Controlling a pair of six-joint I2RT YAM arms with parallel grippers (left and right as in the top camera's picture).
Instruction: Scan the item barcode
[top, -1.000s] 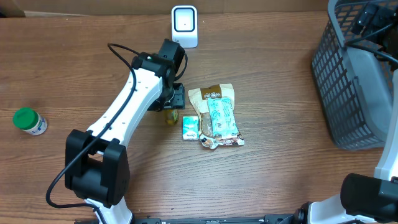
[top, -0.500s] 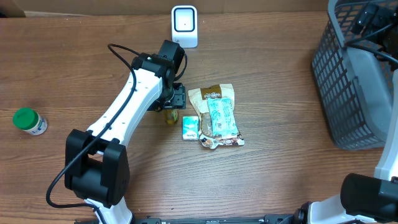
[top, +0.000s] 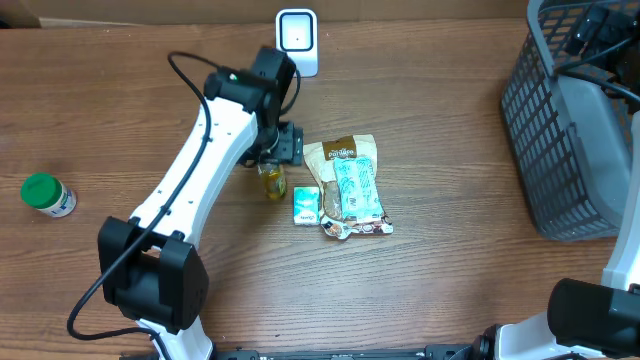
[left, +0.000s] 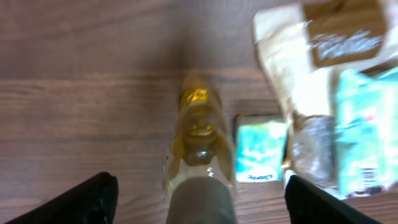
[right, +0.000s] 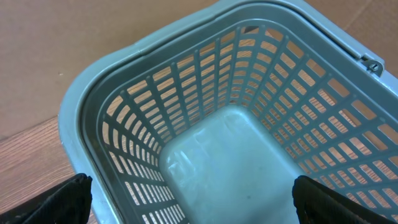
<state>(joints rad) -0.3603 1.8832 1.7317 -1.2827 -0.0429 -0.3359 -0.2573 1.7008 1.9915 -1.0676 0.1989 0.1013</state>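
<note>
From the overhead view, my left claw (top: 278, 152) sits just above the middle of the wooden worktop (top: 450, 290). Directly below it in the frame is the small bottle of yellow liquid (top: 272, 182). In the left wrist view the bottle (left: 199, 134) is centred between the two dark fingers (left: 87, 199), with clear wood only on its left side. The claw is spread wide and grips nothing. That view is blurred, and I cannot tell whether the bottle stands or lies.

The white box-shaped scanner (top: 296, 42) is at the top edge, above the claw and apart from the bottle. Just right of the bottle is a small teal-and-white carton (top: 306, 205). Next to that lies a brown paper pouch (top: 335, 152) with a teal plastic packet (top: 356, 190) on top of it. A white jar with a green cap (top: 45, 194) stands far left.

My right claw (right: 199, 208) hangs open over the grey plastic lattice basket (right: 81, 106) at the right edge.
</note>
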